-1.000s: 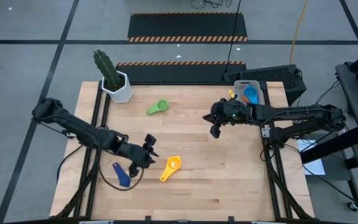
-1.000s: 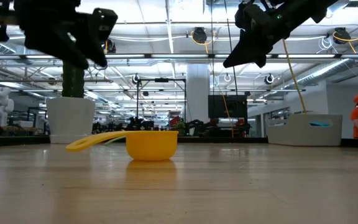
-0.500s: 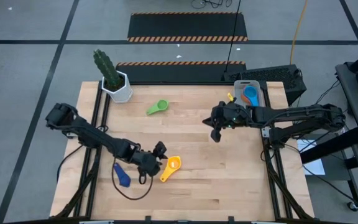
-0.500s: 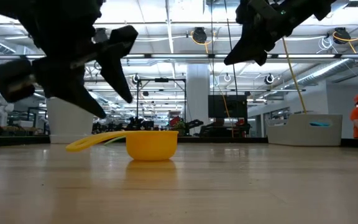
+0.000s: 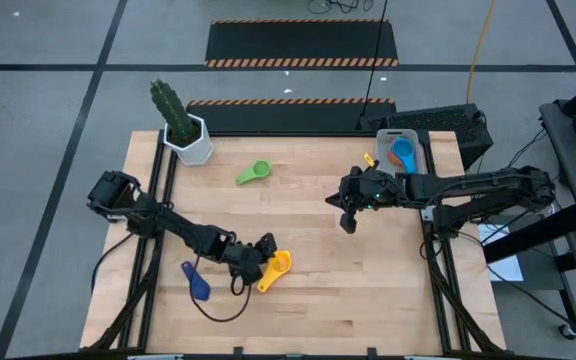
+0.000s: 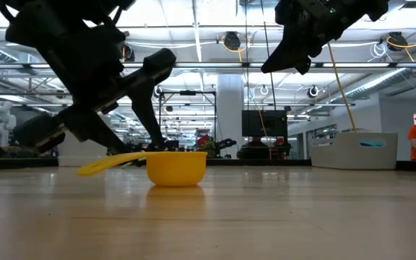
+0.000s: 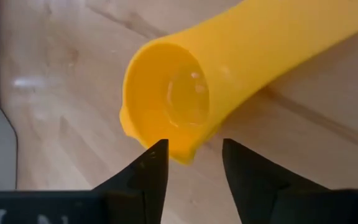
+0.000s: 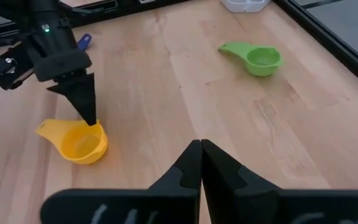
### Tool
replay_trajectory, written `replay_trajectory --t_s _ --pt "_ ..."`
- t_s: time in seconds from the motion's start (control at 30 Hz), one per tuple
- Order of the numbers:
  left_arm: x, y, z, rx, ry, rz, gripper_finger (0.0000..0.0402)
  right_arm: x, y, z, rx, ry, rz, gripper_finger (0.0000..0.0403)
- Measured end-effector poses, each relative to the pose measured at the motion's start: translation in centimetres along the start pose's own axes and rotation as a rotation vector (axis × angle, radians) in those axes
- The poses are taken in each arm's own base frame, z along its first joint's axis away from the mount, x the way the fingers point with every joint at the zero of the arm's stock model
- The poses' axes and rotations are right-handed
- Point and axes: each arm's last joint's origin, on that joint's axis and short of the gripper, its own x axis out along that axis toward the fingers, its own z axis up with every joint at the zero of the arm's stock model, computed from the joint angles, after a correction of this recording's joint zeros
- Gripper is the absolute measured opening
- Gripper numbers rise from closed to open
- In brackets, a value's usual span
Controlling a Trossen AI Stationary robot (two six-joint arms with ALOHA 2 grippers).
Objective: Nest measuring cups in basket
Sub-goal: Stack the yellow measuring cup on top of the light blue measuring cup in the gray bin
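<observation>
The left gripper [image 5: 265,248] is low over the table [image 5: 368,290], its fingers apart and straddling the rim of the yellow cup [image 5: 277,266]. In the left wrist view the fingertips [image 7: 151,163] sit either side of the cup's near lip, not yet pressing on it. The cup stands upright on the wood with its handle pointing away from the bowl toward the table's near edge. Just behind the left gripper, toward its own arm, lies the dark blue cup [image 5: 196,281]. Bare wood surrounds the yellow cup on the far side of the gripper.

The right gripper [image 5: 347,222] hangs well above the table, fingers pressed together and holding nothing. The green cup [image 5: 253,173] lies well apart from it, toward the cactus pot [image 5: 193,144]. Behind its wrist, at the table's far right corner, is the basket [image 5: 419,148] with a blue cup [image 5: 402,152] and an orange cup [image 5: 396,161] inside.
</observation>
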Motion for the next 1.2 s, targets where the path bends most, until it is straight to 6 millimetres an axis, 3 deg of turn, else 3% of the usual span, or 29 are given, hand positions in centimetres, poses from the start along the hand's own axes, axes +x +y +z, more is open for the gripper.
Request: replay_trajectory --t_s 0.4,0.6,0.9,1.2 --pt "1.9 -0.2 -0.7 0.011 -0.095 -0.087 0.0089 0.0 0.0 0.0 0.0 0.0 0.0 0.0" --pt "2.0 0.4 -0.9 -0.091 -0.097 -0.038 0.0022 0.0 0.0 0.0 0.0 0.0 0.0 0.0" --pt "-0.8 3.9 -2.5 -0.287 -0.022 0.173 0.0023 0.0 0.1 0.3 -0.039 -0.044 -0.055 0.0" --pt "-5.0 8.3 -7.7 -0.535 -0.028 0.321 0.0019 -0.3 1.0 0.2 -0.167 -0.083 -0.191 0.0"
